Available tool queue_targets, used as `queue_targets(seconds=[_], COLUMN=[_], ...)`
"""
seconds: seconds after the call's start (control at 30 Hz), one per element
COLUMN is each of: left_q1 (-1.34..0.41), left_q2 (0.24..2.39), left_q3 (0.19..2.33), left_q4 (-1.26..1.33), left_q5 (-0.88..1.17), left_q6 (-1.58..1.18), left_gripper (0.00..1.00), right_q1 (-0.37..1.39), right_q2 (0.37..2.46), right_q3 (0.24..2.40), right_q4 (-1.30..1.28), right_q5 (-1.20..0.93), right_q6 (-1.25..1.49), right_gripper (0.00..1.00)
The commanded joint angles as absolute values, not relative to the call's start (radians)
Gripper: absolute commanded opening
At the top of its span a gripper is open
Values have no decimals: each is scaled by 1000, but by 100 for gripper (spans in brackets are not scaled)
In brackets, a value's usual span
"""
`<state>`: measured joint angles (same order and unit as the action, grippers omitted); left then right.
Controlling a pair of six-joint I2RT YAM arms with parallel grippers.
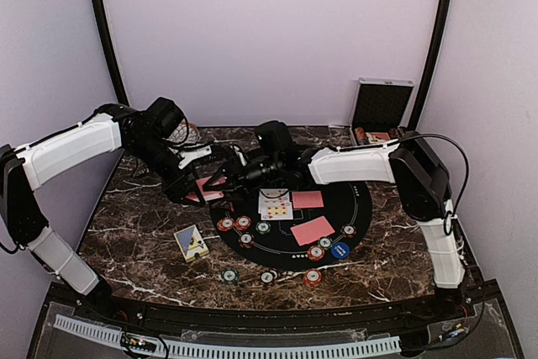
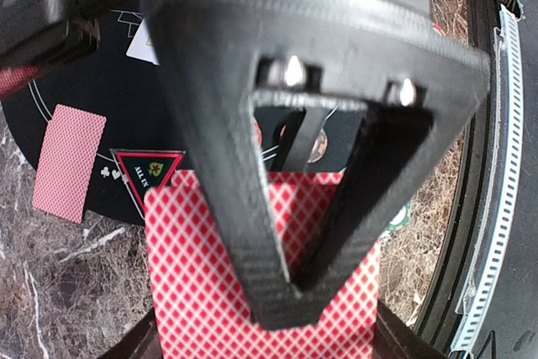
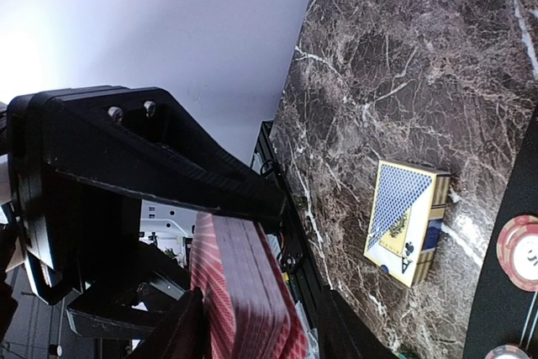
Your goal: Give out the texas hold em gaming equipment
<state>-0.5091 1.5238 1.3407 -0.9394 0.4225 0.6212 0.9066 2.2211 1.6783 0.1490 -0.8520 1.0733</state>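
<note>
Black and triangular, one finger of the right pincer fills the left wrist view, lying over the red diamond-patterned back of the top card; this pincer is part open; the left pincer is clamped on the deck of red-backed cards, seen edge-on between its two fingers; the deck hangs above the bench, just off the left rim of the round black mat; its back faces the left wrist camera and its long axis runs in line with that finger, toward the mat; a red-edged triangle on the mat reads "ALLIN"; two face-down cards lie mid-mat beside face-up cards; chips ring the mat's near half, with three more chips on bare marble toward the near edge; a yellow card box with a blue back, marked "A" and a club, lies left of the mat; a silver case stands open at the far right corner.
</note>
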Motion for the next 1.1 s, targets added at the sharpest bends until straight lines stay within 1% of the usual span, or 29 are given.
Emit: queue_targets(seconds=[0.0, 0.1, 0.2, 0.4, 0.63, 0.73, 0.9, 1.07], left_q1=[-503, -503, -503, -503, -503, -503, -503, -503], left_q2=[1490, 1491, 1492, 1492, 1494, 1495, 1494, 1493], left_q3=[1345, 1345, 1345, 1339, 1330, 1324, 1321, 1316], left_q4=[-935, -931, -932, -932, -928, -925, -925, -924], left_q5=[452, 452, 455, 451, 443, 437, 434, 430], left_q6=[630, 629, 629, 627, 630, 632, 633, 635], left_gripper=[0, 0, 0, 0, 0, 0, 0, 0], right_q1=[872, 872, 872, 873, 873, 873, 873, 871], right_q2=[2164, 2145, 2127, 2090, 2059, 2053, 2046, 2040], right_q3=[1624, 1619, 1611, 1589, 1585, 1585, 1589, 1593], right_q4=[76, 70, 78, 136, 115, 103, 91, 80], right_q5=[-820, -818, -818, -822, -811, -810, -811, -816], right_q6=[1024, 1020, 1026, 1066, 1053, 1048, 1044, 1040], right_gripper=[43, 40, 34, 28, 22, 18, 15, 14])
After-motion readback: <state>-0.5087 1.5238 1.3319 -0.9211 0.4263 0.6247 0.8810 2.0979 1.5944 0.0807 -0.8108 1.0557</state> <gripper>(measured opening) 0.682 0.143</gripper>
